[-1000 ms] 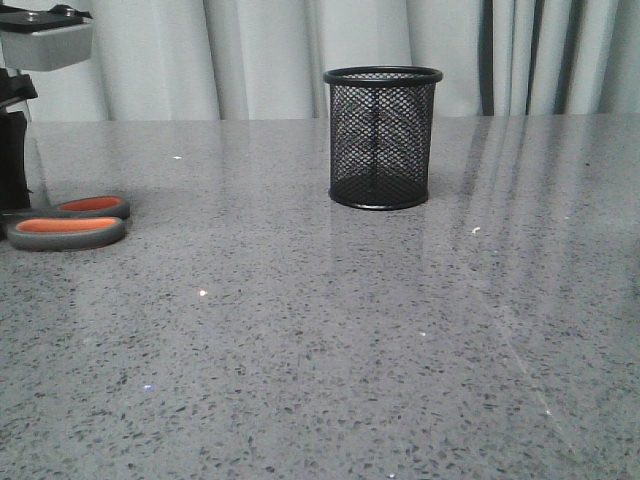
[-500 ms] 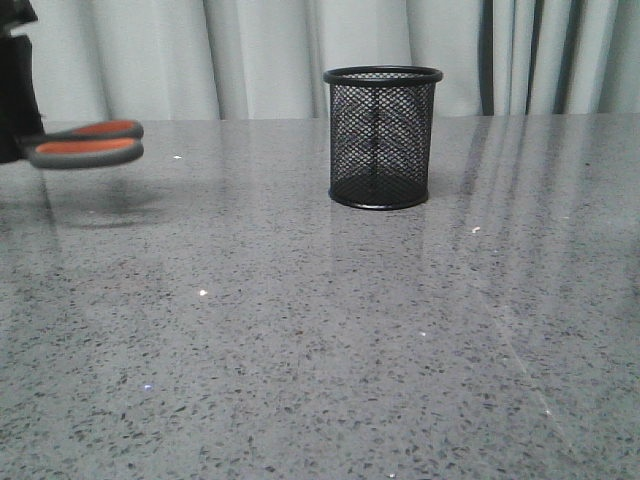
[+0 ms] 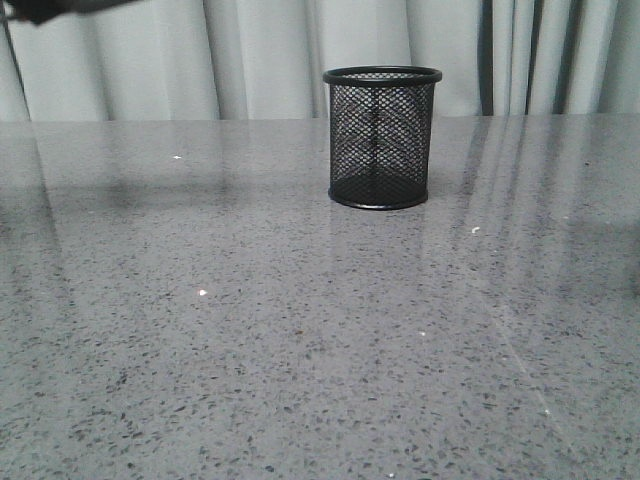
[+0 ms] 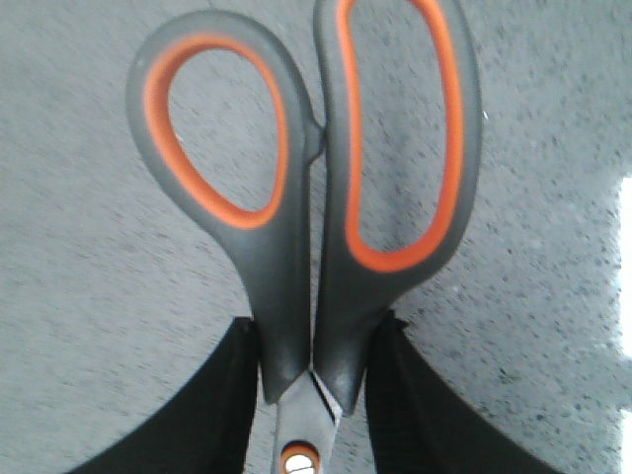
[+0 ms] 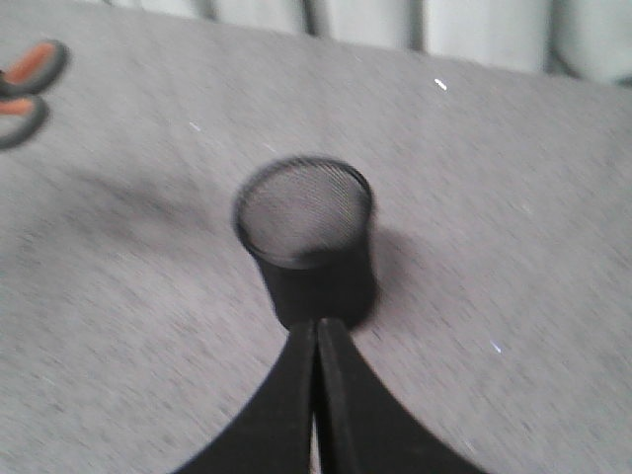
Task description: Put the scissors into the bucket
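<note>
- Your left hand grips the grey, orange-lined scissors near the pivot, above the speckled grey worktop.
- Your right hand, fingers pressed together, hovers high above the worktop, well to the right of the black wire-mesh cylindrical bucket.

From the front view we look low and forward over the desk toward the curtain, with the bucket at middle distance. The left wrist camera looks down, very near the scissors. The right wrist camera looks down at a slant from higher up; we see the bucket there too, and the scissors far off.
</note>
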Tool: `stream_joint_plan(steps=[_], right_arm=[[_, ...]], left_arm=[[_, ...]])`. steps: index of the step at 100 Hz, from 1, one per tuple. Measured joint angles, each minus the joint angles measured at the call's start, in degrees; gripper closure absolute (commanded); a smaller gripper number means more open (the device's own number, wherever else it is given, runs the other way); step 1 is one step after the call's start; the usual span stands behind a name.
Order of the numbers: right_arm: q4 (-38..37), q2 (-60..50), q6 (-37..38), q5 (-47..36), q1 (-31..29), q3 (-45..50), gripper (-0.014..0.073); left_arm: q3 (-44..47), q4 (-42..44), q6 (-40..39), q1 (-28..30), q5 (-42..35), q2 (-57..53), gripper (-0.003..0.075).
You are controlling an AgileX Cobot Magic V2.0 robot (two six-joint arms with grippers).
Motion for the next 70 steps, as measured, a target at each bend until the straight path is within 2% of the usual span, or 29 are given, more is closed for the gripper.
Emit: stream_joint_plan(steps=[20,27,37,49,54,70], right_arm=[[13.20,8.66,-10.08,3.53,0.00,-9.71,0.0646],[17.28,12.45,-12.66,5.70,0.00,-13.49,0.0620],[22.34,18.28,-14.04,8.95,0.00,-18.51,0.0504],[27.04,24.74,-14.64,13.43,0.00,-23.78,0.0265],[29.26,27.30,-14.64,15.27,0.00,-25.64,0.0202],[35.38,34.80,-14.64,20.48,0.14,-30.51,0.0189]], left_arm=[[-3.94,-0.71,0.00,-3.05,0.12,-0.70,0.0626],[-4.70,-0.82,0.00,-4.11,0.12,-0.70,0.0626],[-4.98,-1.06,0.00,-5.25,0.24,-0.76,0.0626],[-4.98,-1.18,0.00,-5.96,0.35,-0.76,0.0626],[-4.98,-1.20,0.00,-6.05,0.35,-0.76,0.0626],[-4.98,-1.31,0.00,-6.10,0.35,-0.76,0.0626]])
